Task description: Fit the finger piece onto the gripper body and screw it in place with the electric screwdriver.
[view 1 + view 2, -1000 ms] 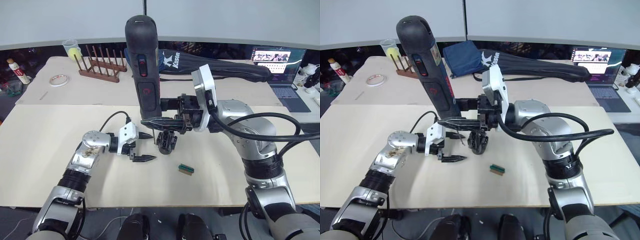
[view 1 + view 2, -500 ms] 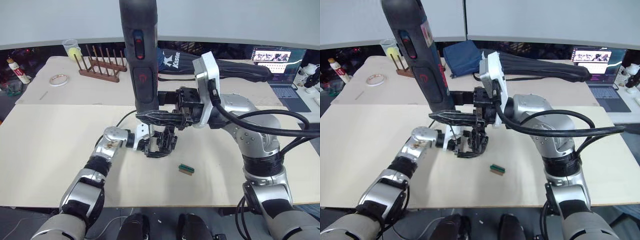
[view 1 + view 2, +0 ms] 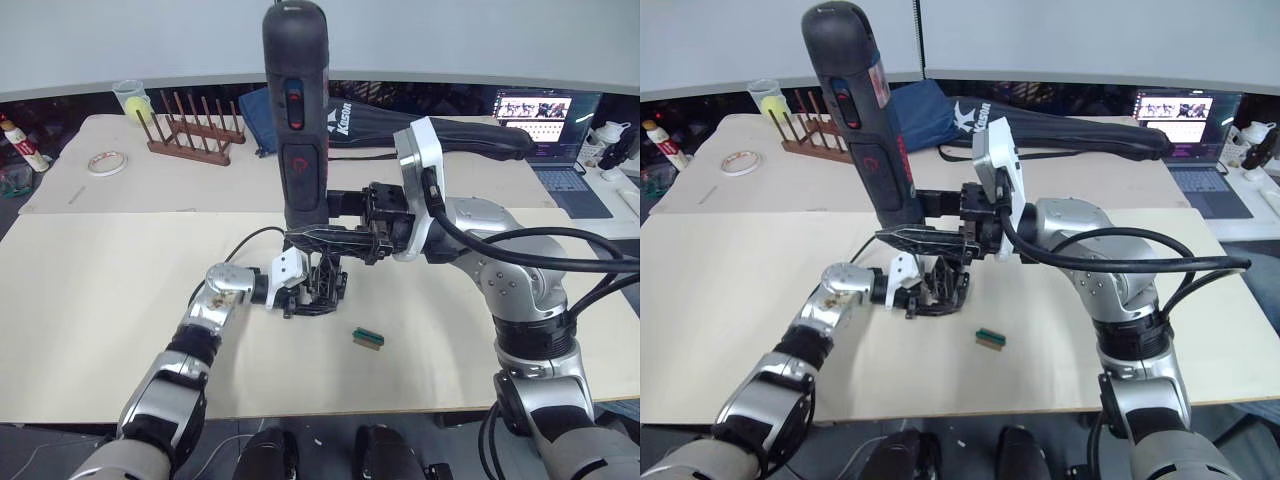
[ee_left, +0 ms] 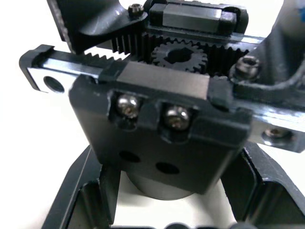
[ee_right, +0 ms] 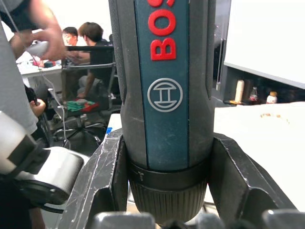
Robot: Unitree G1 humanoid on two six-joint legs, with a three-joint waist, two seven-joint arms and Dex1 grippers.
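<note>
My right gripper [image 3: 325, 238] is shut on the electric screwdriver [image 3: 298, 130], clasping it low on its thick black barrel [image 5: 164, 86]. The tool stands upright above the gripper body [image 3: 325, 288], and its bit shows below the fingers. The gripper body sits on the cream table, near the middle. My left gripper [image 3: 297, 300] reaches in from the left and is shut on it. In the left wrist view, the body's toothed racks, gear and a block with two screws [image 4: 157, 124] sit between my fingers [image 4: 81, 200]. The finger piece is hidden.
A small green block [image 3: 369, 338] lies just right of the gripper body. At the back stand a wooden peg rack [image 3: 190, 135], a tape roll [image 3: 105, 160], a cup [image 3: 130, 98], a long black bag [image 3: 450, 135] and a laptop [image 3: 545, 120]. People sit in the background [image 5: 86, 43].
My left gripper moved right from the bare table to the gripper body and closed on it. The screwdriver rose, then came back down a little. The camera shifted slightly.
</note>
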